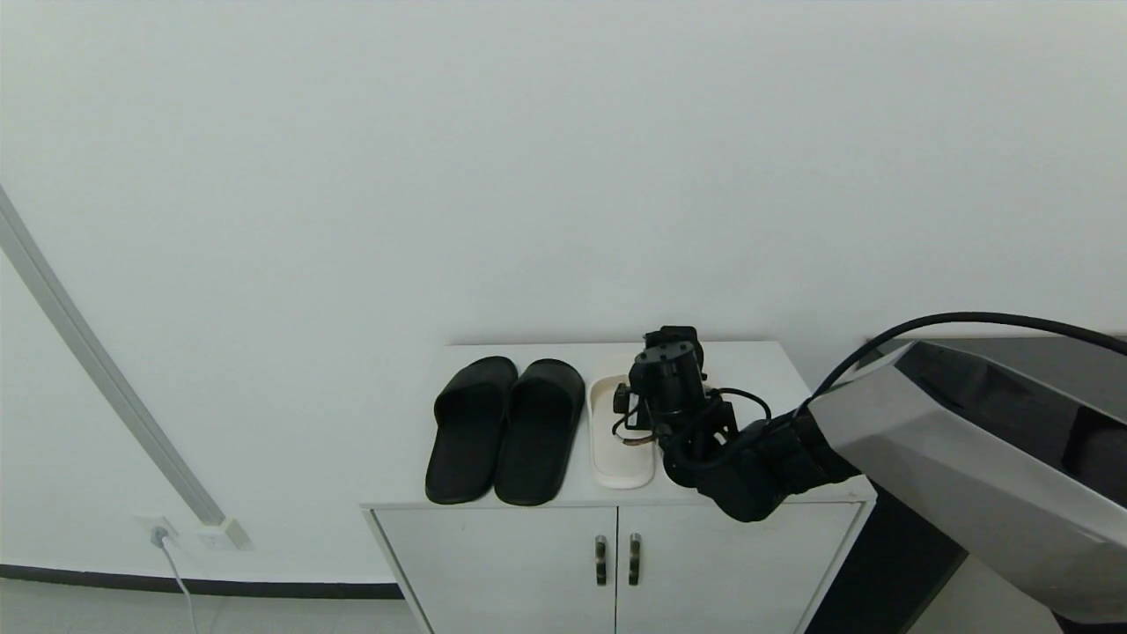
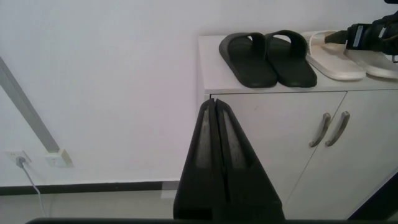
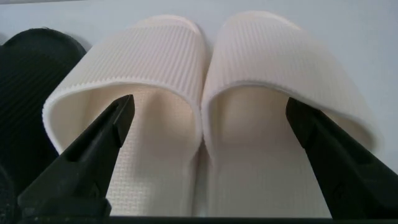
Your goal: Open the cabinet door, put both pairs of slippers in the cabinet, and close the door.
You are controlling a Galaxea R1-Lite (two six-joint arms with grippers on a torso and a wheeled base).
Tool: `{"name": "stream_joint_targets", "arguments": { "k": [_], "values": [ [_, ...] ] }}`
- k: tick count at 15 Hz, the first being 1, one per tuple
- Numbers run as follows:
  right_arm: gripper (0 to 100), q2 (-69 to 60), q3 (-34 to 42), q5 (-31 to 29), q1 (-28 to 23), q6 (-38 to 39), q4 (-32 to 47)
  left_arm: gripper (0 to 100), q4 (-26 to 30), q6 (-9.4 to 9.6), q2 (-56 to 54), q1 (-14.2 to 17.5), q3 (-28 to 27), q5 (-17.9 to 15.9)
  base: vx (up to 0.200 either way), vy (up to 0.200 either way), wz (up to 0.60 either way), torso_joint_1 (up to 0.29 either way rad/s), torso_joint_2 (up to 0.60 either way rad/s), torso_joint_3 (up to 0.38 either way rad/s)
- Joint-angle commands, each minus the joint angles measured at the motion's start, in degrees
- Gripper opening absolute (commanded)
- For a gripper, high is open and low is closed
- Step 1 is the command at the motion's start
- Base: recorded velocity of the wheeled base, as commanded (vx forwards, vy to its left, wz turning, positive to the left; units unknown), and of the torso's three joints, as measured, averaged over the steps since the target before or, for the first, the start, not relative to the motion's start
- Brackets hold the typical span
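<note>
A pair of white slippers (image 3: 205, 81) lies side by side on top of the white cabinet (image 1: 748, 370), toes toward the wall. My right gripper (image 3: 208, 155) is open just behind their straps, one finger (image 3: 93, 155) in line with each slipper's opening, holding nothing. From the head view, the right gripper (image 1: 669, 352) hangs over the white slippers (image 1: 616, 440) and hides most of one. A pair of black slippers (image 1: 506, 431) lies to their left. Both cabinet doors (image 1: 502, 572) are closed. My left gripper (image 2: 216, 155) is shut and empty, low down off the cabinet's left front corner.
Two metal door handles (image 1: 616, 559) sit side by side at the middle of the cabinet front. A white wall stands right behind the cabinet. A slanted rail (image 1: 97, 361) and a wall socket with a cable (image 1: 158, 533) are to the left.
</note>
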Motion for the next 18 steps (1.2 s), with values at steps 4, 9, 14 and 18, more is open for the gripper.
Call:
{"name": "stream_joint_targets", "arguments": {
  "k": [4, 9, 14, 18],
  "values": [
    [0, 1.8, -1.6, 1.1, -0.3, -0.1, 0.8, 0, 0.1, -0.07, 0.1, 0.0, 0.0, 0.0, 0.000, 0.000, 0.00, 0.000, 0.00, 0.000],
    [0, 1.3, -1.2, 1.0, -0.3, 0.0, 0.6, 0, 0.0, -0.07, 0.1, 0.0, 0.0, 0.0, 0.000, 0.000, 0.00, 0.000, 0.00, 0.000],
    [0, -9.3, 8.5, 1.5, 0.5, -2.5, -0.5, 0, 0.0, -0.15, 0.1, 0.0, 0.0, 0.1, 0.000, 0.000, 0.00, 0.000, 0.00, 0.000],
    [0, -24.6, 28.1, 12.9, 0.8, -10.7, -10.4, 0, 0.0, -0.15, 0.1, 0.0, 0.0, 0.1, 0.000, 0.000, 0.00, 0.000, 0.00, 0.000]
  ]
}}
